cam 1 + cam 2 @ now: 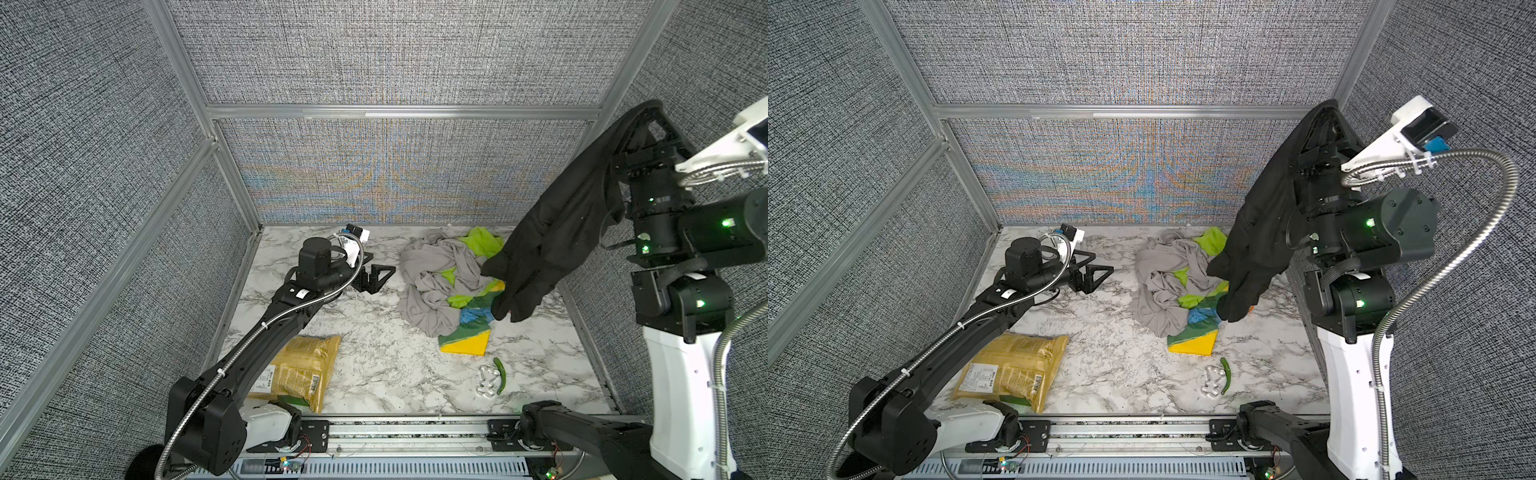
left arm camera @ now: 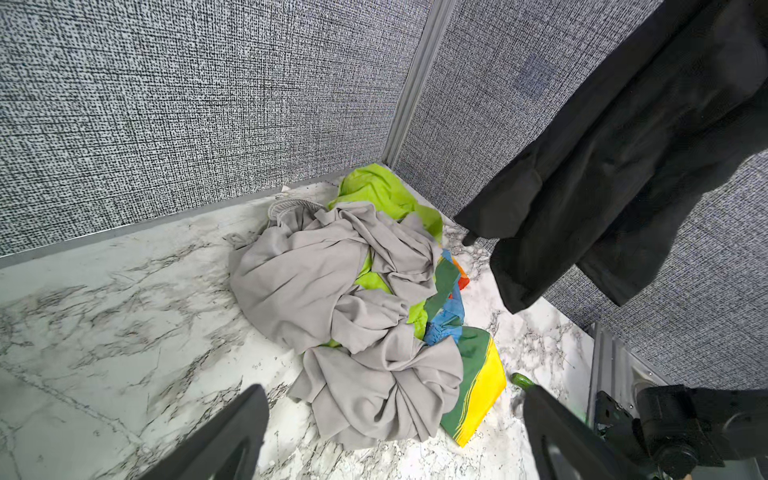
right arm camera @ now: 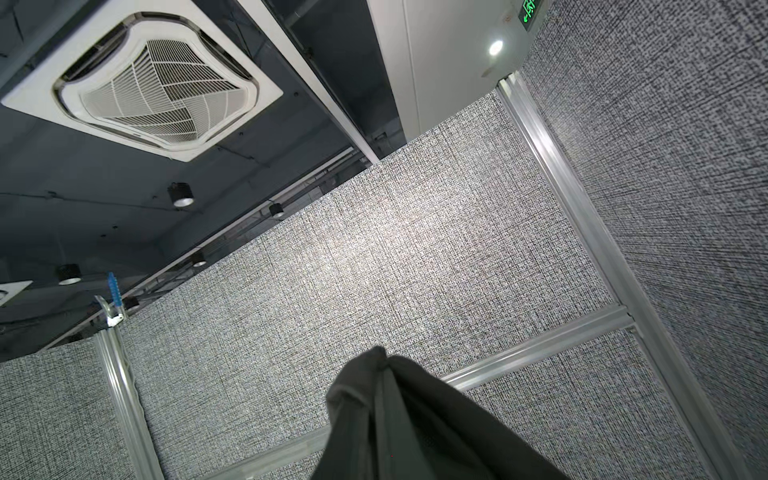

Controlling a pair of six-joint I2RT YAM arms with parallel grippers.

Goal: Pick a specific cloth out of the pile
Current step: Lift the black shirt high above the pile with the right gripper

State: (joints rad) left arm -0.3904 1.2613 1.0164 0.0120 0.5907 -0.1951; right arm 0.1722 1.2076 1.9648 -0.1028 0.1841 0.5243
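The plain black soft cloth (image 1: 552, 232) hangs lengthwise down from my right gripper (image 1: 1325, 112), which is clamped tight on its top end, high at the far right. Its lower end dangles over the right edge of the grey, lime and patterned fabric pile (image 1: 432, 282), seemingly clear of it. My left gripper (image 1: 374, 280) sits left of the pile, spread wide and empty.

Grey woven walls (image 1: 395, 54) (aluminium-framed), marble tabletop (image 1: 374, 353).

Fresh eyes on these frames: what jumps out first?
The black cloth hangs from the shut right gripper, raised high on the right. Below lies the grey, lime and patterned pile on the marble table, with the left gripper open beside it.
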